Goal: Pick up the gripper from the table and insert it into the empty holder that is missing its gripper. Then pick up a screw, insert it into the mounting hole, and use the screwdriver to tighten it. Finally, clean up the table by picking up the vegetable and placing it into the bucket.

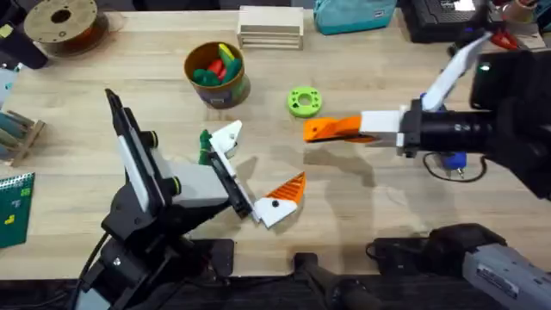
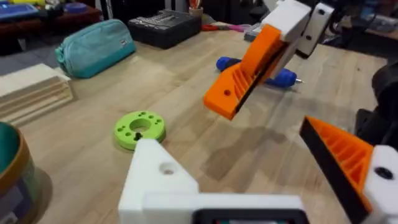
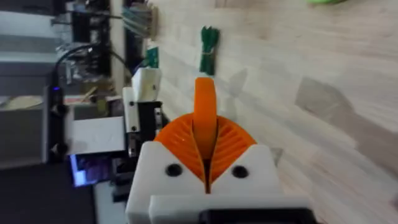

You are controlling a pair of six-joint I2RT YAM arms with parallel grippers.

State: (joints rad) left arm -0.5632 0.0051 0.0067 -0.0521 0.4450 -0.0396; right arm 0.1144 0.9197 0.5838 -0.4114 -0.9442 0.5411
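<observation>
Pale wooden boards make up the worktop (image 1: 362, 215), with a filament spool (image 1: 62, 21), a stack of thin wood sheets (image 1: 270, 27) and a teal pouch (image 1: 353, 15) along its far edge. From overhead, the left gripper (image 1: 258, 185) reaches out from the lower left with its white and orange fingers spread wide and empty, low over the middle of the worktop. Just beside its far white finger lies the vegetable (image 1: 205, 146), dark green and partly hidden. The right gripper (image 1: 312, 130) stretches in from the right, level, its orange fingers closed on the loose orange gripper fingertip. Near the right arm's body lies the screwdriver (image 1: 451, 160), mostly covered. Farther back stands the bucket (image 1: 217, 75), holding a heap of red, yellow and green toy vegetables (image 1: 215, 65). A green ring (image 1: 304, 101) with holes lies between the bucket and the right gripper.

The left wrist camera sees the right gripper (image 2: 219, 106) tilted above the boards, the blue screwdriver (image 2: 280, 76) flat behind it, the green ring (image 2: 140, 129) nearer, and the pouch (image 2: 96, 46) far off.

The right wrist camera shows its own fingers (image 3: 205, 118) closed and, beyond them, the vegetable (image 3: 208, 42) lying on bare wood.
</observation>
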